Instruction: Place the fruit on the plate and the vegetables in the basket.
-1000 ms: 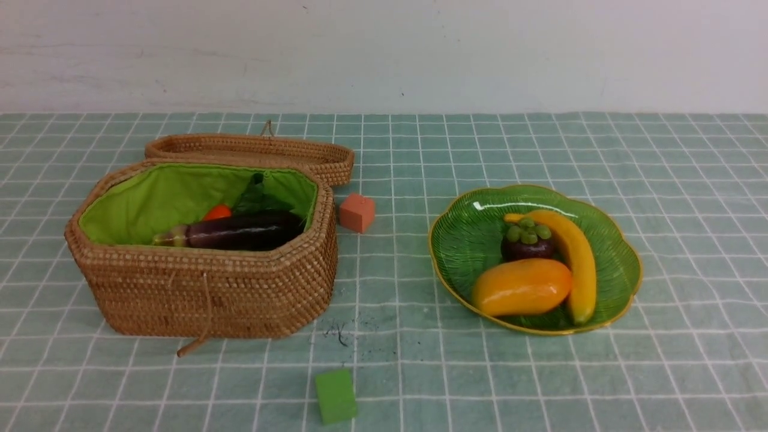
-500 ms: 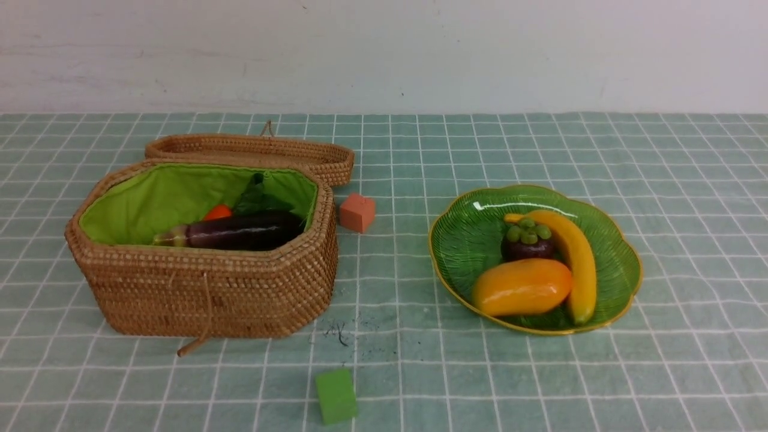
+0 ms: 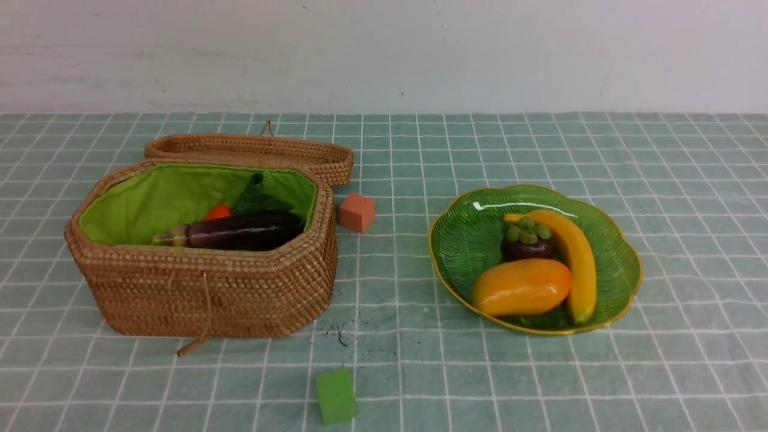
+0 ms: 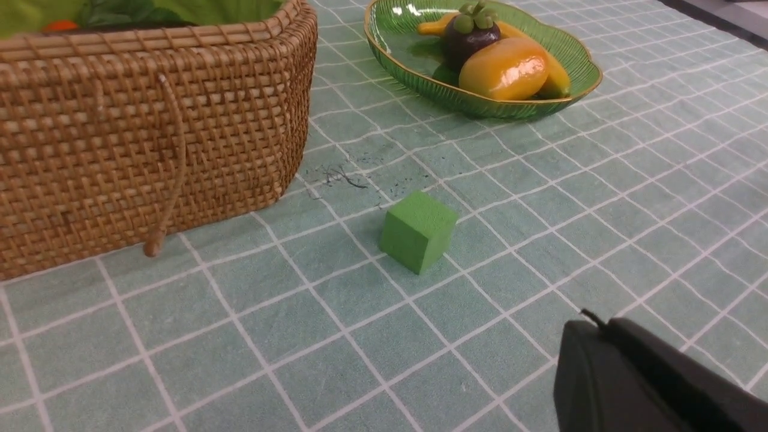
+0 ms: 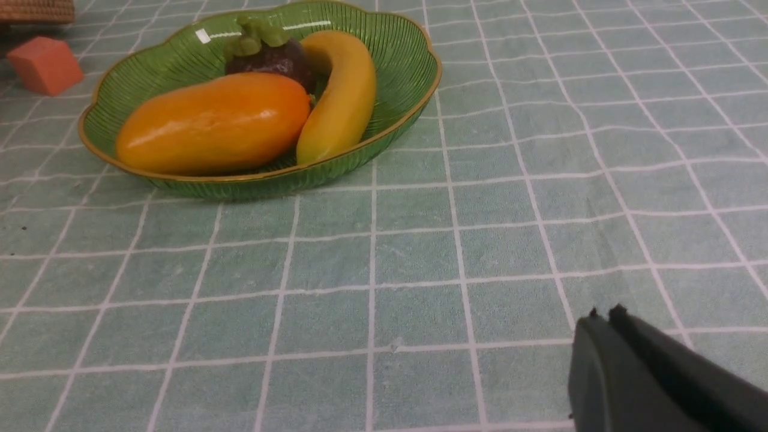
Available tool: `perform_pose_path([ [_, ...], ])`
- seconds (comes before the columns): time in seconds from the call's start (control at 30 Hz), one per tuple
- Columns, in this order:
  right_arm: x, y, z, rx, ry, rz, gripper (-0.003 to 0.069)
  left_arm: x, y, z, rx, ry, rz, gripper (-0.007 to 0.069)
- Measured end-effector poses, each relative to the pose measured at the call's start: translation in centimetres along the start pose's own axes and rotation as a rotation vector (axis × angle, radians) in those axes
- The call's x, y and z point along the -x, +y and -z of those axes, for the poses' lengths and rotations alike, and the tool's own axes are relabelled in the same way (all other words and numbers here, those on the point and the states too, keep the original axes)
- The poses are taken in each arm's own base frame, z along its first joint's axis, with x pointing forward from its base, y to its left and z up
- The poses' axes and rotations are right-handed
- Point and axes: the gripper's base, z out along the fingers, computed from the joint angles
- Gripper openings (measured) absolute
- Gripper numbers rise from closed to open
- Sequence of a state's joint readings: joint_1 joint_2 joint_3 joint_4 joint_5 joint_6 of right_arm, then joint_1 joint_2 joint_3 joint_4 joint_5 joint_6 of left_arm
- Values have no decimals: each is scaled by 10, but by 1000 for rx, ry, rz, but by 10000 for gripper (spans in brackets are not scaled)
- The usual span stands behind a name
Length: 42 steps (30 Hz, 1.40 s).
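Green glass holds all the fruit: the plate [image 3: 618,264] carries the banana [image 3: 577,261], the mangosteen [image 3: 527,239] and the mango [image 3: 521,287], the three touching one another. Ahead of the right end effector [image 5: 606,315], well apart from it, that plate sits on the table [image 5: 480,240]; the two fingertips there lie pressed together with nothing between them. The left end effector [image 4: 591,321] shows only a dark edge in its wrist view, but it is closed. Near it, ahead, lies the small green cube [image 4: 418,230], and beyond that stands the wicker basket [image 4: 120,132], its lid [image 3: 252,150] folded back. Inside the basket lie the eggplant [image 3: 240,233] and the carrot [image 3: 217,212] with its dark leaves. A small orange-pink cube [image 3: 357,212] sits between basket and plate.
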<state>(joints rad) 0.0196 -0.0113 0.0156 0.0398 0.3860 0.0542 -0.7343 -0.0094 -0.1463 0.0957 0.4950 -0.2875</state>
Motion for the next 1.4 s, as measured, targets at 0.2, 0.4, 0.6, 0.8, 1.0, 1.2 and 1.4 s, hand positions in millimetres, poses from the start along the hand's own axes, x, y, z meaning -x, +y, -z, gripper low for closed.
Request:
perform_pose_path([
  [0.2, 0, 0, 0, 0, 0, 0, -6, 2, 3, 0, 43, -26, -27, -2],
  [0.4, 0, 0, 0, 0, 0, 0, 0, 3, 15, -5, 296, -218, 2, -13],
  [0.6, 0, 0, 0, 0, 0, 0, 3, -26, 32, -12, 512, -196, 144, -13],
  [0.8, 0, 0, 0, 0, 0, 0, 5, -42, 34, -13, 552, -52, 209, -13],
  [1.0, 0, 0, 0, 0, 0, 0, 11, -42, 34, -13, 551, -55, 210, -13],
  [1.2, 0, 0, 0, 0, 0, 0, 13, -42, 34, -13, 551, -55, 210, -13],
  [1.4, 0, 0, 0, 0, 0, 0, 15, -42, 34, -13, 551, -55, 210, -13],
])
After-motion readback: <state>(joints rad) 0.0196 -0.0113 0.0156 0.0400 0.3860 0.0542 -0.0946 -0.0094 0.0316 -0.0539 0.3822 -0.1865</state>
